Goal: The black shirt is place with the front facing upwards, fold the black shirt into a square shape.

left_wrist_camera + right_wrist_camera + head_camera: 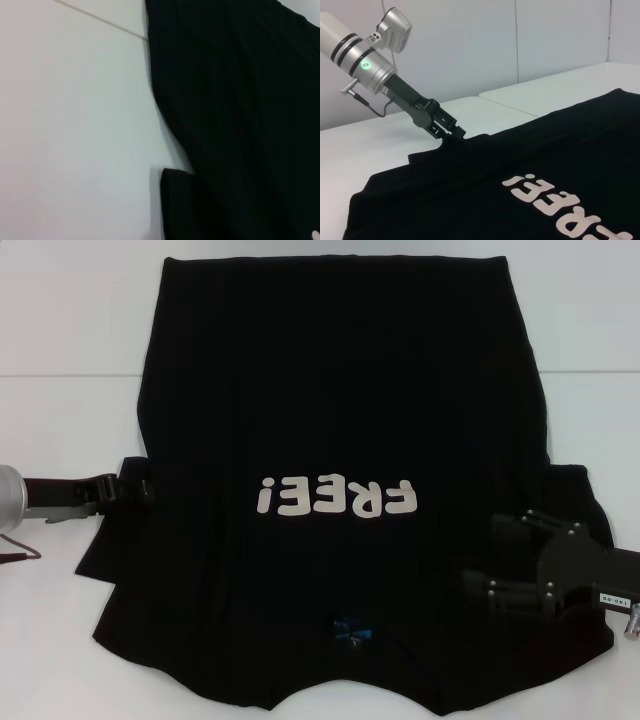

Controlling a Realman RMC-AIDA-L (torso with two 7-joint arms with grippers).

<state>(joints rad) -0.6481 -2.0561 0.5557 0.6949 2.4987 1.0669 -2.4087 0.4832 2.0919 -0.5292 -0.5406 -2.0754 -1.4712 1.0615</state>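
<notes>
While the shirt [330, 440] lies flat on the white bench [70, 330], front up, its collar and blue label [351, 632] toward the robot and the hem at the far side, both arms sit at sleeve level, one per side. Left side: the left tool [146, 490] has its tip at the shirt's edge, just where the left sleeve [115, 550] meets the body; its fingers are on or against that edge, but I cannot tell how far they are closed or whether cloth is actually pinched. The placement fits spreading the shirt: take the side at the sleeve and pull it outward to the left. Centre: one line of cream lettering [335, 498] reads "FREE!" upside down from the head view, confirming the front faces up. Right side: the right tool [500, 560] rests over the right sleeve [575, 490], fingers spread apart with nothing between them, presumably positioned to grip the matching point. Count: one shirt, two sleeves, one label, two tools. No fold is made yet; the shirt's left side is not yet fully spread.
</notes>
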